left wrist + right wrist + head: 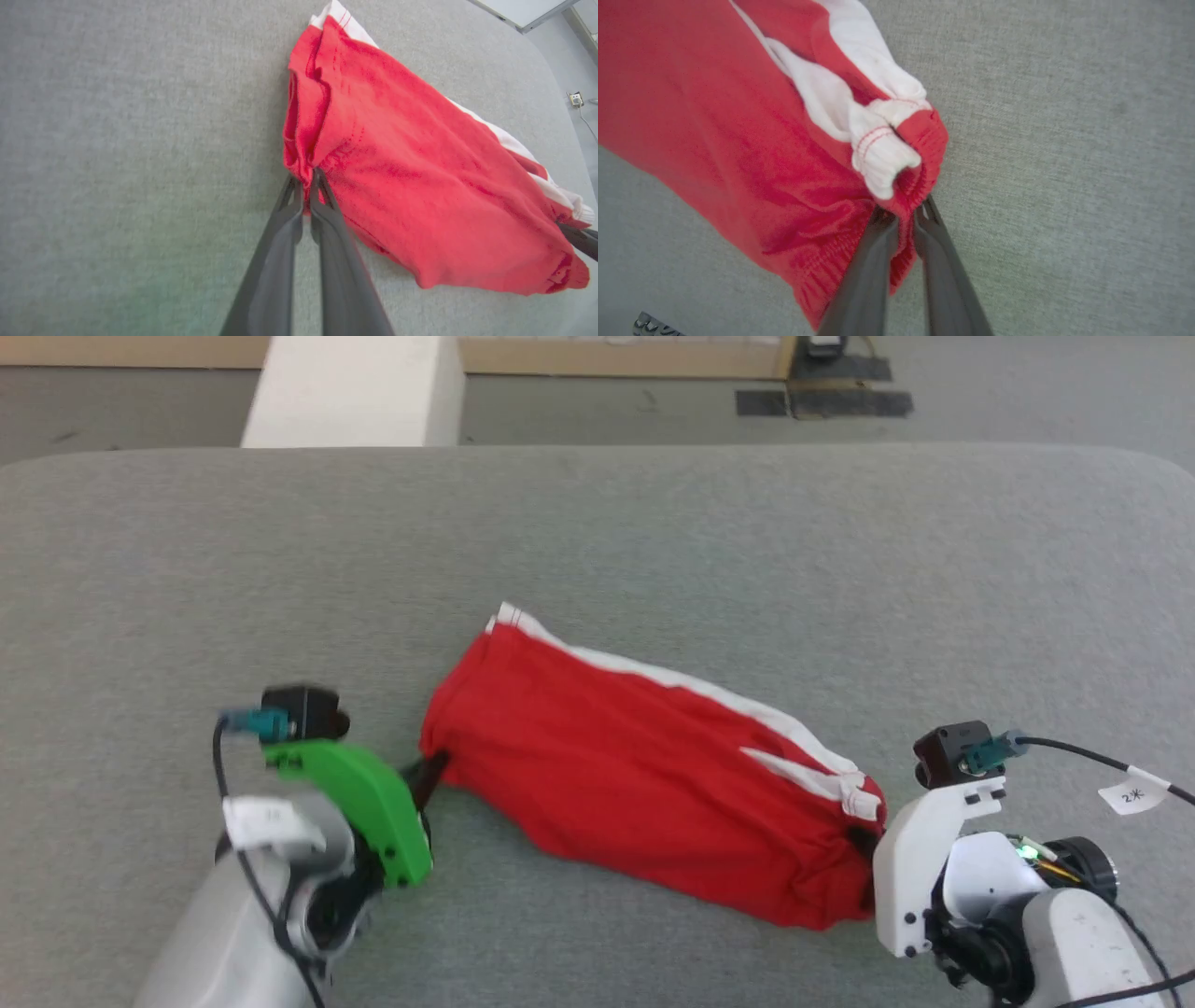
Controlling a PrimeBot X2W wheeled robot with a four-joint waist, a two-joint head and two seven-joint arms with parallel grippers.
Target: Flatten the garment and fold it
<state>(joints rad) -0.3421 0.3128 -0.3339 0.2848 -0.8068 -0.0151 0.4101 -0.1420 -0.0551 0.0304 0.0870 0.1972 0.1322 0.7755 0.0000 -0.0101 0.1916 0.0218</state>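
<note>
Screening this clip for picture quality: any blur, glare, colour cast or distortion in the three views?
Head view: even soft light, no glare, garment sharp with a faint shadow beneath. Left wrist view: wide-angle bend in the table edge, left gripper slightly smeared, greenish cast at lower left. Right wrist view: right gripper and the cloth near it soft, no glare.

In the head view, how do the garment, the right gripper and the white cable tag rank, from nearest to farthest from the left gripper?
1. garment: its left end is clamped in the left gripper.
2. right gripper: at the garment's opposite, right end.
3. white cable tag: farther right, near the picture's edge.
</note>
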